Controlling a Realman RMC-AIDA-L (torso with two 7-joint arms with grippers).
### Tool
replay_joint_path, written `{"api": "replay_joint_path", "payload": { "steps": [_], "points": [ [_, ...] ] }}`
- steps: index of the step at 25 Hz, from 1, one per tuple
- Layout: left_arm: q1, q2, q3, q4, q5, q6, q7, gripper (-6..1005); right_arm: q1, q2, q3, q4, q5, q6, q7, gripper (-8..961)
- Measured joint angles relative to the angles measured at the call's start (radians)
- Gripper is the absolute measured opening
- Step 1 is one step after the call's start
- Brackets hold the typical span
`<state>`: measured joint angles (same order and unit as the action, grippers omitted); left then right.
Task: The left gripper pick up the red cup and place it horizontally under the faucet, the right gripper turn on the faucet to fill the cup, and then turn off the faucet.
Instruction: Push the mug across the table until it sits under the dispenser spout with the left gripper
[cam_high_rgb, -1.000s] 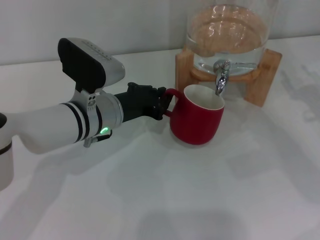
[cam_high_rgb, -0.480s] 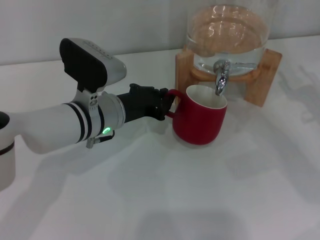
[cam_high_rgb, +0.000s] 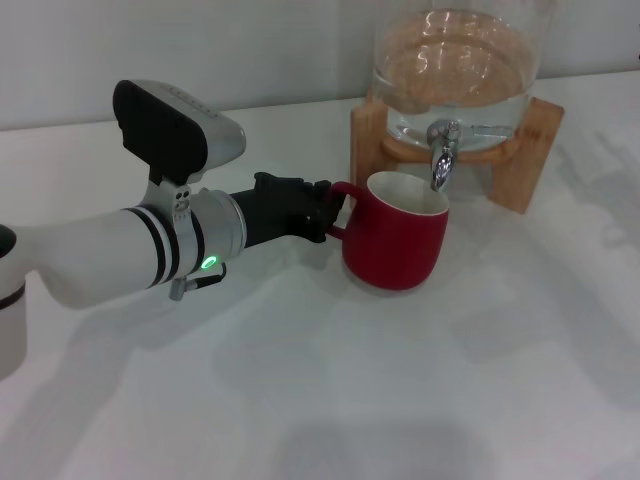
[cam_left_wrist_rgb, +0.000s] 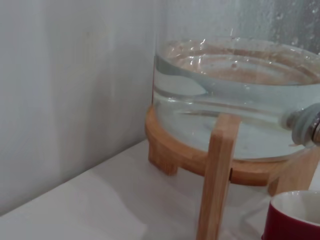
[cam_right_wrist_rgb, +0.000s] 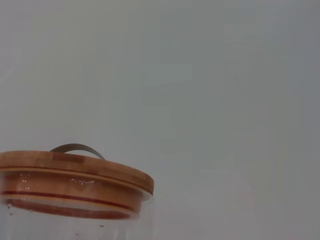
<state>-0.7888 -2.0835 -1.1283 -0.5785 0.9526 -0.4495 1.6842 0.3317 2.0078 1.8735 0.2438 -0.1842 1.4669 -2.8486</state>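
Observation:
The red cup (cam_high_rgb: 395, 245) is held slightly tilted over the white table, its rim right under the chrome faucet (cam_high_rgb: 441, 160) of the glass dispenser jar (cam_high_rgb: 455, 70). My left gripper (cam_high_rgb: 325, 208) reaches in from the left and is shut on the cup's small loop handle. In the left wrist view the cup's rim (cam_left_wrist_rgb: 295, 220) shows in a corner, with the jar (cam_left_wrist_rgb: 235, 95) and part of the faucet (cam_left_wrist_rgb: 306, 125) close behind it. The right gripper is out of view; its wrist view shows only the jar's wooden lid (cam_right_wrist_rgb: 75, 172).
The jar sits on a wooden stand (cam_high_rgb: 525, 150) at the back right, against the grey wall. Part of my white left arm shows at the left edge. The white table (cam_high_rgb: 400, 400) stretches in front of the cup.
The left gripper and the cup nudged slightly right and then back left. The cup has stayed under the faucet throughout.

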Motion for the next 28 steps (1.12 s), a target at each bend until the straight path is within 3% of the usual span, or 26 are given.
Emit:
{"api": "replay_joint_path", "payload": {
  "steps": [28],
  "points": [
    [-0.026,0.001,0.014,0.015,0.028,-0.034,-0.075,252,-0.002,-0.005,-0.005,0.002,0.0,0.001,0.0,598]
  ]
}}
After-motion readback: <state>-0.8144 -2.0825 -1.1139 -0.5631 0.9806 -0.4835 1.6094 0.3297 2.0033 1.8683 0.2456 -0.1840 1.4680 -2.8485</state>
